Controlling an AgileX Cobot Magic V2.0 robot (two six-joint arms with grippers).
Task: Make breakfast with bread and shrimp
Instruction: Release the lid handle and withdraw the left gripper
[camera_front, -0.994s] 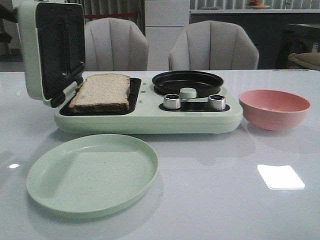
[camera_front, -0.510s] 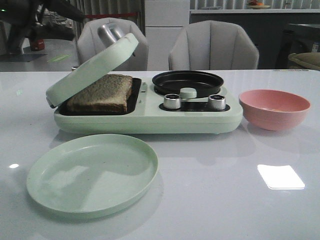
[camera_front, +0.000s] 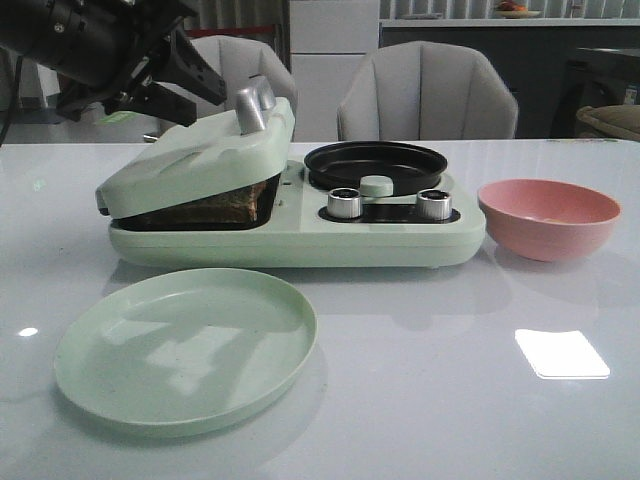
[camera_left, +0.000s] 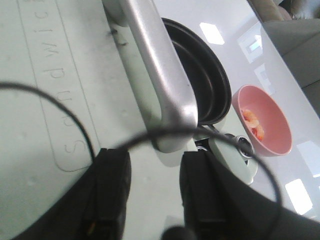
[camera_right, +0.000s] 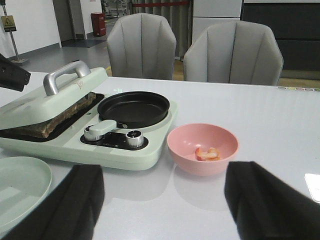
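A glossy white table (camera_front: 470, 420) carrying three things.

The pale green breakfast maker (camera_front: 300, 235) sits across the middle of the table and serves as the landmark: a long low unit with a lidded sandwich section at one end and a black round pan at the other. Just in front of its lidded end, nearer the camera, a shallow pale green plate (camera_front: 185, 348) lies flat on the tabletop, close to the maker but apart from it. Beside the pan end, a pink bowl (camera_front: 549, 218) stands upright on the surface, near the maker without touching it.
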